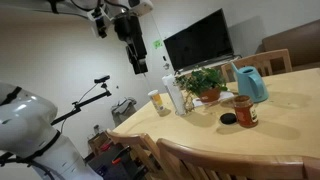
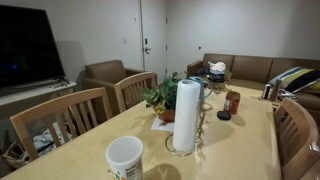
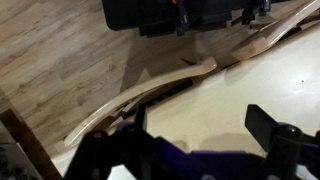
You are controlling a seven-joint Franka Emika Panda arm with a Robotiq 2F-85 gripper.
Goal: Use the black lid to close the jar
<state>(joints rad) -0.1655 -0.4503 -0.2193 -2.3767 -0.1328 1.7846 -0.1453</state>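
- Table (image 1: 290,108): big pale wood one that fills most of both exterior views. Everything for the job sits on it.
- Arm (image 1: 122,20): way up near the top of an exterior view, well clear of the tabletop.
- Pitcher (image 1: 251,82): teal, standing just behind the jar. It's the easy landmark for that end of the table.
- Gripper (image 1: 141,66): jaws spread wide with nothing between them. The wrist view only catches a chair back, some floor and a bit of table edge, so neither the jar nor the lid shows there.
- Jar (image 1: 245,110): small glass one with dark reddish stuff inside, upright and well apart from the gripper. It also shows in an exterior view (image 2: 232,102), past the paper towel roll (image 2: 186,115). It's too small to make out the mouth, but the lid is clearly not on it.
- Lid (image 1: 228,119): little black disc lying flat on the table just beside the jar, on the side facing the gripper.
  - It sits down and across from the gripper, toward the pitcher end, and it comes up before the jar does.
  - It's round and flat, so there's no long axis to line up with. The next move is probably a long drop and reach, then a straight top-down pinch.
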